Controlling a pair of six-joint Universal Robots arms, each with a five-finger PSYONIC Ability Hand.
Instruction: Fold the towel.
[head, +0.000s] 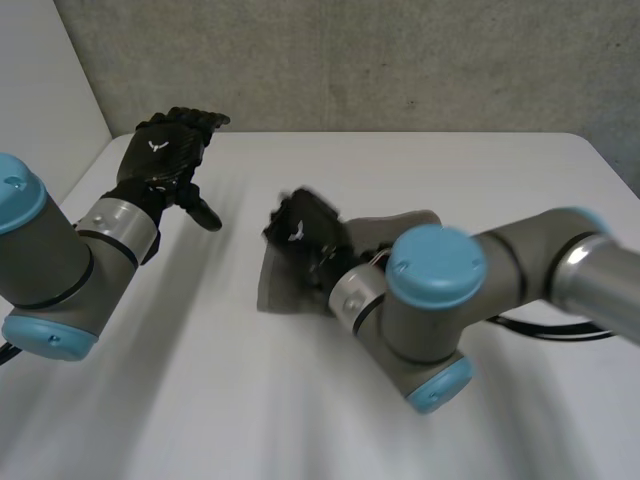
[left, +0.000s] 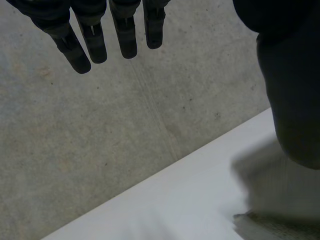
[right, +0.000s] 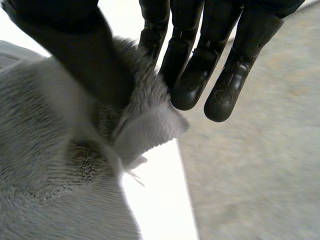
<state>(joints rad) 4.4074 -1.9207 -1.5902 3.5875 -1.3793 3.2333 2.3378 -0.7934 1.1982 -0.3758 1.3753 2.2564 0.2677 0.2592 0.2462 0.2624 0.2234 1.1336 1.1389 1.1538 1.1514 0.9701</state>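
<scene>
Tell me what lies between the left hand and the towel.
Bare white table, seen in the head view; nothing else sits between the left hand and the towel.

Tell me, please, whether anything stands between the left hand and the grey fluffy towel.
Nothing visible does: only bare white table separates the open left hand from the grey fluffy towel, whose corner the right hand pinches.

My bench (head: 300, 400) is plain white, its bare top spreading out to the left of my right hand (head: 305, 228). One grey towel (head: 283, 288) lies on it, bunched beneath that hand, a corner raised beside my thumb.
</scene>
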